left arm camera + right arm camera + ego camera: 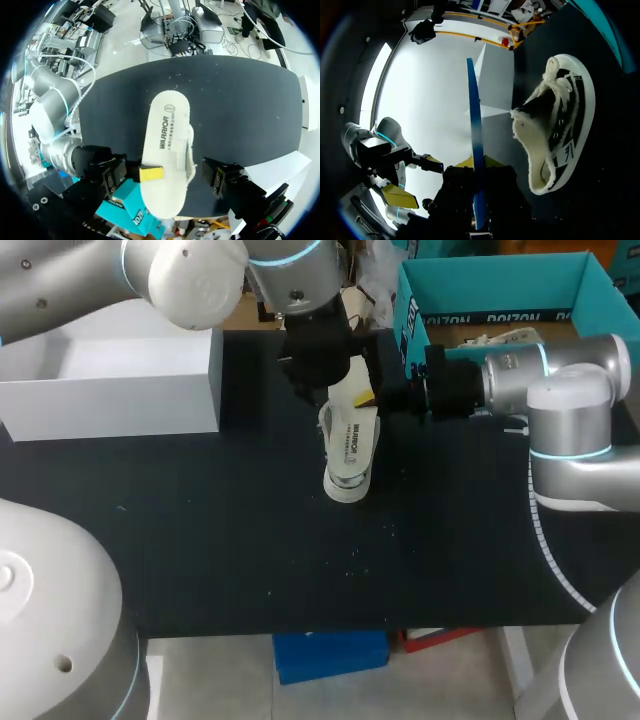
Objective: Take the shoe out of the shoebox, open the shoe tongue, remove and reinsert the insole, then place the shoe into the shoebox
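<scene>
The black and white shoe lies on the black table, on its side in the right wrist view, with its mouth wide open. My right gripper is shut on the front half of the insole. The insole is white with print on top and blue at the edge, and it is held over the shoe. One yellow tip of the right gripper presses on it. My left gripper hangs above the insole's toe end, wide open, with its fingers either side and not touching. The teal shoebox stands at the back right.
A white box sits at the table's back left. The right arm stretches across in front of the shoebox.
</scene>
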Tool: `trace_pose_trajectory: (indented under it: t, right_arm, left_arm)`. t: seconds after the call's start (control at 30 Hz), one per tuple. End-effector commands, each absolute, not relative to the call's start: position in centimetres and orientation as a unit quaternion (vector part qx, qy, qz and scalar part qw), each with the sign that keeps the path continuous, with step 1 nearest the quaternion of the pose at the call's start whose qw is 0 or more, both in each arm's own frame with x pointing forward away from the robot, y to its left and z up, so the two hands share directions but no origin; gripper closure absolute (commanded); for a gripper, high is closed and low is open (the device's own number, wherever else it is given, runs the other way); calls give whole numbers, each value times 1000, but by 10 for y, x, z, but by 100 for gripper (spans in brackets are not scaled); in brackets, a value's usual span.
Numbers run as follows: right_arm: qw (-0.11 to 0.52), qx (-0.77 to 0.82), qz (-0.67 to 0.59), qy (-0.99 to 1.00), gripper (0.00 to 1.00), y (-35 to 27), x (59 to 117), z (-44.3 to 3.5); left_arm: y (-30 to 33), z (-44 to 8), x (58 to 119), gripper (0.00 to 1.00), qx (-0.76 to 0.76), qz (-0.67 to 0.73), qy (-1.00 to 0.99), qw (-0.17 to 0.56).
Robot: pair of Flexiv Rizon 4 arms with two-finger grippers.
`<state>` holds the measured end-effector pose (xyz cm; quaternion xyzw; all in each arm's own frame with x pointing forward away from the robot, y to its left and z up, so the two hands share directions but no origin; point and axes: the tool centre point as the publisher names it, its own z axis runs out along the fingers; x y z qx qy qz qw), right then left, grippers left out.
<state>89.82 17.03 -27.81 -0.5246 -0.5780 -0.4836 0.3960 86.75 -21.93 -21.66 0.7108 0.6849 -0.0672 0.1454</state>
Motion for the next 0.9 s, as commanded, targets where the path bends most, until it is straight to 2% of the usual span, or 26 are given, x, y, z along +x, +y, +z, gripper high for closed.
trace_pose_trajectory:
  t: [0.03,0.33,0.43,0.57,0.7,0.9]
  right_arm:
    - [396,-525,-484,-578,100,171,899,-279]
    - [396,-525,-484,-578,100,171,899,-279]
    - [396,-525,-484,-578,100,171,899,-279]
    - [396,-525,-484,-578,100,171,899,-279]
    - [396,-525,-484,-578,100,171,899,-279]
    - [396,-525,-484,-578,100,171,899,-279]
  left_arm:
    - [-209,-221,842,0,706,-69,682,179]
    - [-208,-228,815,0,708,-112,665,211]
    - [-204,-227,808,0,684,-200,641,284]
    - [-189,-222,803,0,617,-369,549,426]
    - [-177,-224,804,0,538,-488,460,510]
    - [-173,-225,805,0,518,-526,424,525]
